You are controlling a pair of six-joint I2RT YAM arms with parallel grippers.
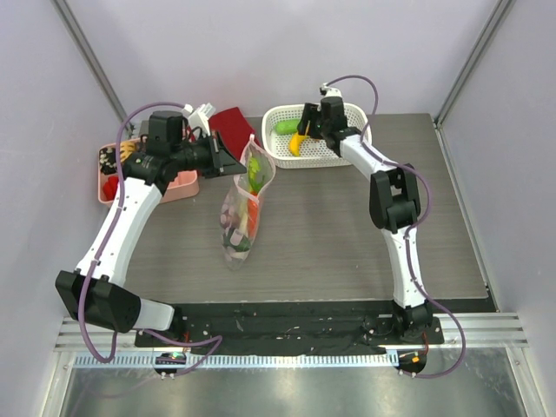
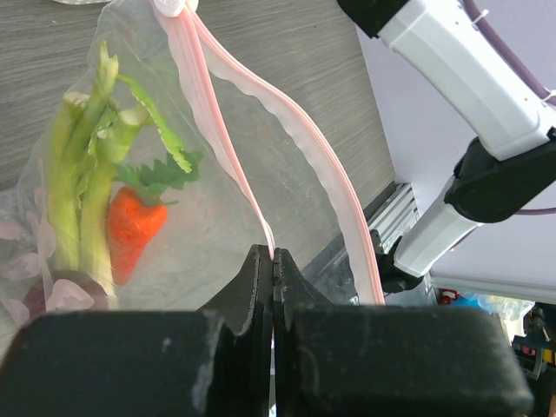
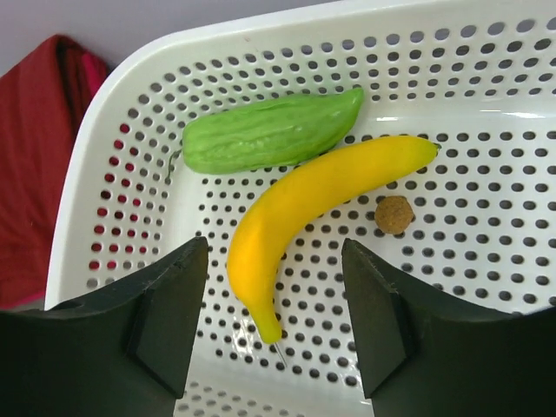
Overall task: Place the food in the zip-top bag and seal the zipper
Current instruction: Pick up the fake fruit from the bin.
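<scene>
So, your right claw (image 3: 274,300) hangs right over the banana (image 3: 321,195) in the white basket (image 3: 104,113) at the desk's far edge. Its fingers are apart, straddling the near tip, and the long axis runs diagonally away (smooth, curved, glossy yellow). Meanwhile your left claw (image 2: 274,278) is clamped on the bag (image 2: 208,234) at its pink zipper (image 2: 207,113), mid-desk.

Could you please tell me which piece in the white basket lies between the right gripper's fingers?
The yellow banana; the green vegetable lies beyond it, and the small brown ball sits off to the side.
</scene>
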